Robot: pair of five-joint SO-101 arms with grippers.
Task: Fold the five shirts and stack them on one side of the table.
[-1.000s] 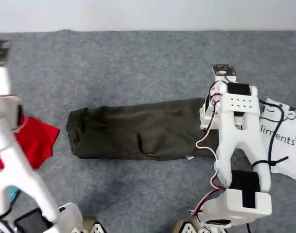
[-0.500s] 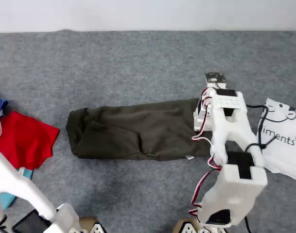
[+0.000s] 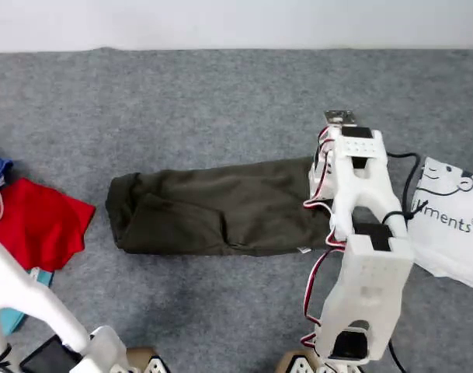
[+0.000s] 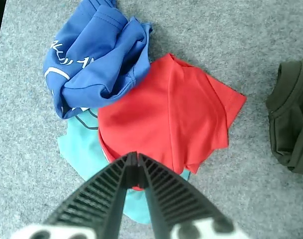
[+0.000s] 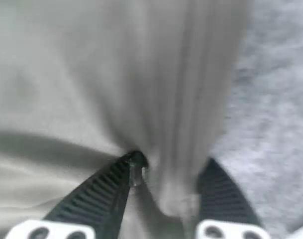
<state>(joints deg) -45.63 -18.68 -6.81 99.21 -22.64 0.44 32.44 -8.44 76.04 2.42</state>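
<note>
olive shirt (image 3: 213,210): one end hidden under arm (image 3: 368,264) | right tool (image 5: 172,164) closing on its fold | left tool (image 4: 136,158) closed, empty

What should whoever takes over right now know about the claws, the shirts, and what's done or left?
Left claw: shut, empty, above the red shirt.
Right claw: closing on the olive shirt, at its right end.
Red shirt, blue shirt and teal shirt overlap in a loose heap on the left; white shirt lies at the right edge.
Done: olive shirt folded into a long strip.
Left: finish it, fold the others, stack all five.
</note>
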